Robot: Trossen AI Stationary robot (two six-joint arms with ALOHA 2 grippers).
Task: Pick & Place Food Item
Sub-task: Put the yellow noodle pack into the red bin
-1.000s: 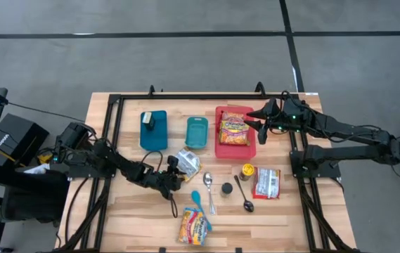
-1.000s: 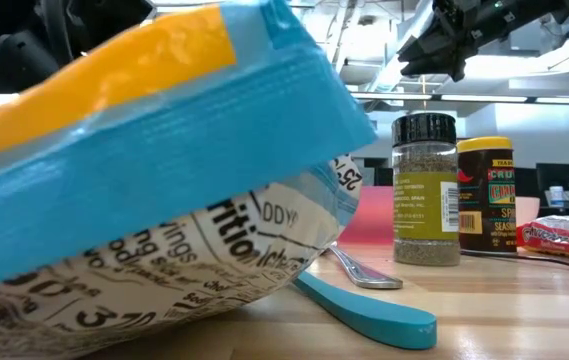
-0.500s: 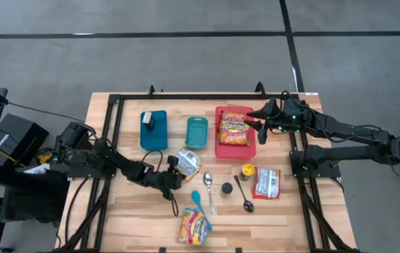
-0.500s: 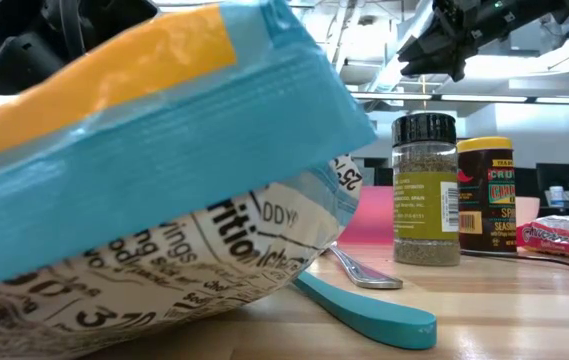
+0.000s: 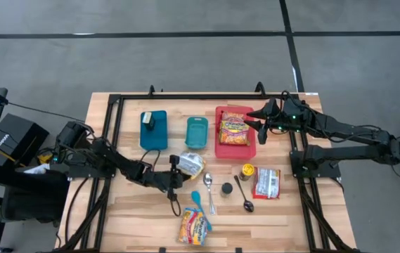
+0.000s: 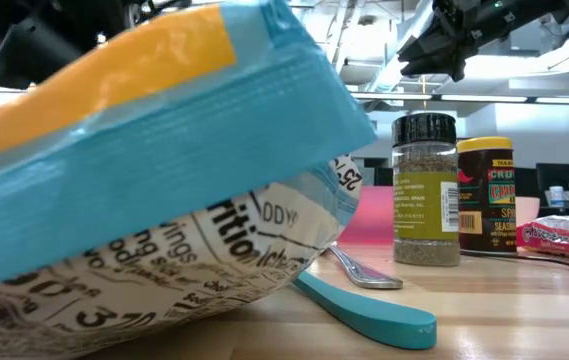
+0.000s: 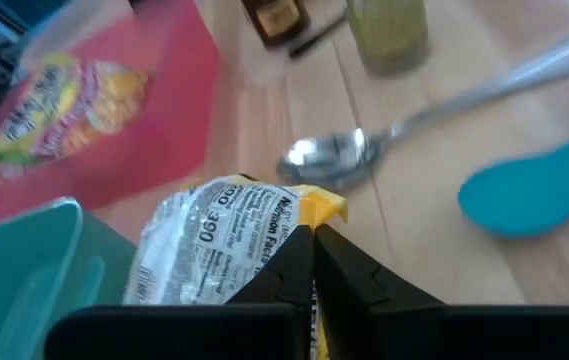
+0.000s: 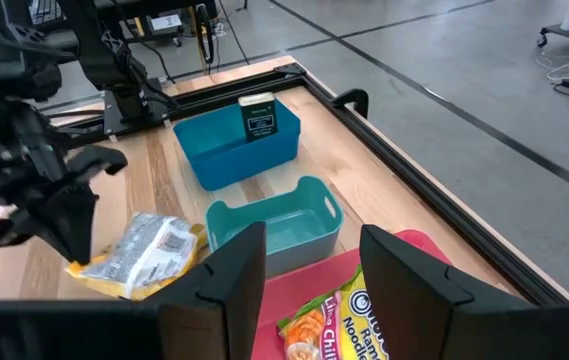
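Left gripper [image 5: 178, 167]: clamped on the silver snack packet [image 5: 191, 163], mid-table beside the teal bin [image 5: 197, 131].
Left wrist view: fingers pinch the packet's yellow edge [image 7: 316, 208].
Right gripper [image 5: 259, 126]: half-open, empty, over the red tray [image 5: 218, 147] edge.

The robot has two thin black arms made of short, round parts joined together. The left black arm [image 5: 108, 163] has thin black wires looping beside it. The right black arm [image 5: 340, 130] shows a tiny green light near its front end.
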